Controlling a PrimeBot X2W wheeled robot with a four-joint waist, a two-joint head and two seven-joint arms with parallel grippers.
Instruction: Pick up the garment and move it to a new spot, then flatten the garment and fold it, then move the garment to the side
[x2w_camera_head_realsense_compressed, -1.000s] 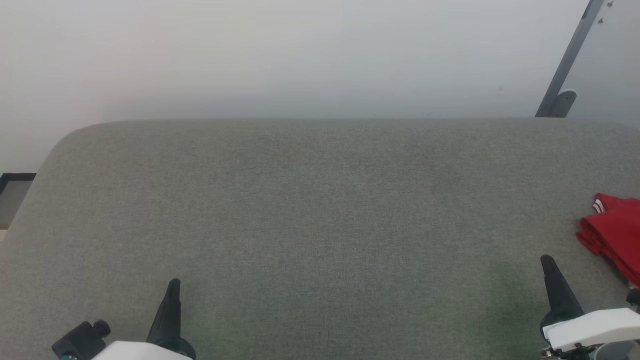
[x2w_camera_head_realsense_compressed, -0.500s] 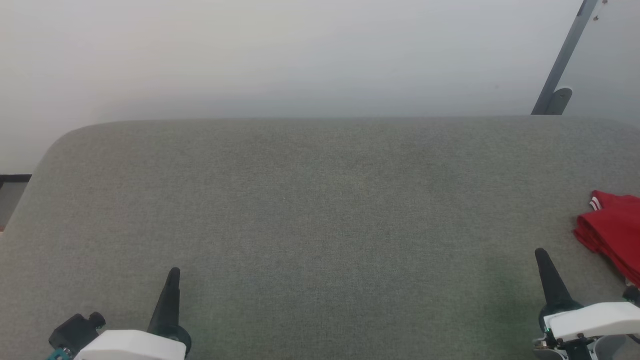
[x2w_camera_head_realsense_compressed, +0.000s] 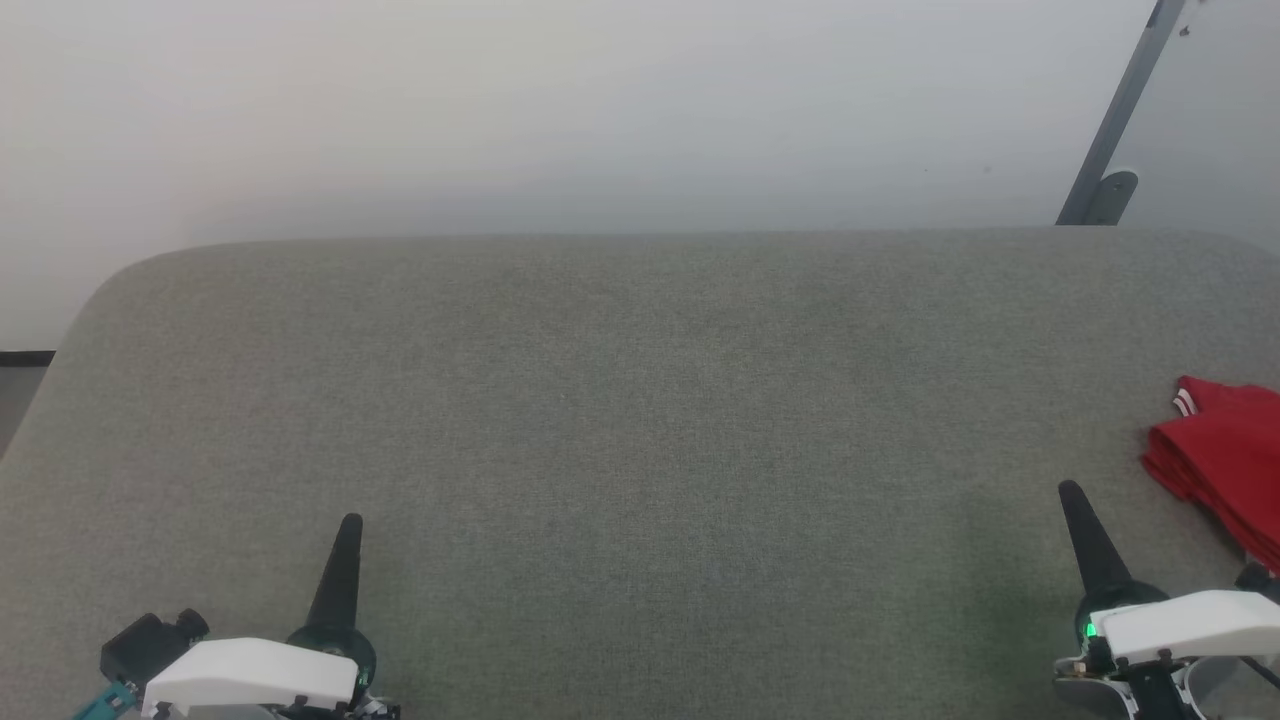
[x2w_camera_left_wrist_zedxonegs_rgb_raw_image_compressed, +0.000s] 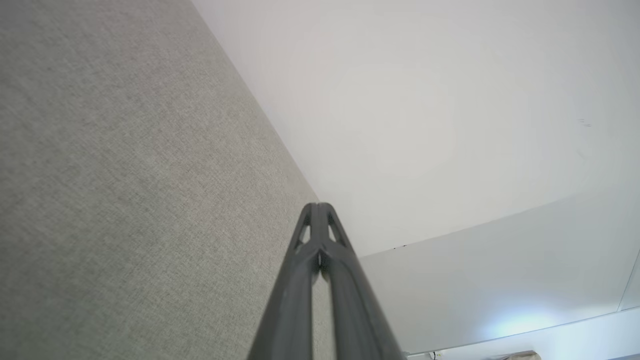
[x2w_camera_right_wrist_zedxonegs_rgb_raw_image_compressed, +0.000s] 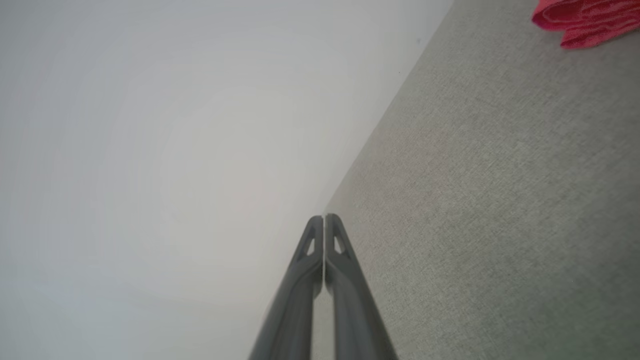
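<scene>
Folded garment (x2w_camera_head_realsense_compressed: 1225, 460) sits at the right edge of the worktop (x2w_camera_head_realsense_compressed: 640, 400).
I see the left pincer (x2w_camera_head_realsense_compressed: 349, 522) and the right pincer (x2w_camera_head_realsense_compressed: 1070, 490) both closed tight and empty, the right one near the garment, not touching.

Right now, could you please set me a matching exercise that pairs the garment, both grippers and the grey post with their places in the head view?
Things:
1. garment
2. left gripper
3. right gripper
4. post

Places:
A. lower left, shut, holding nothing
B. upper right, slanting up behind the table
C. red heap at the table's right edge
D. lower right, shut, just left of the red heap

Pairs: 1-C, 2-A, 3-D, 4-B
</scene>
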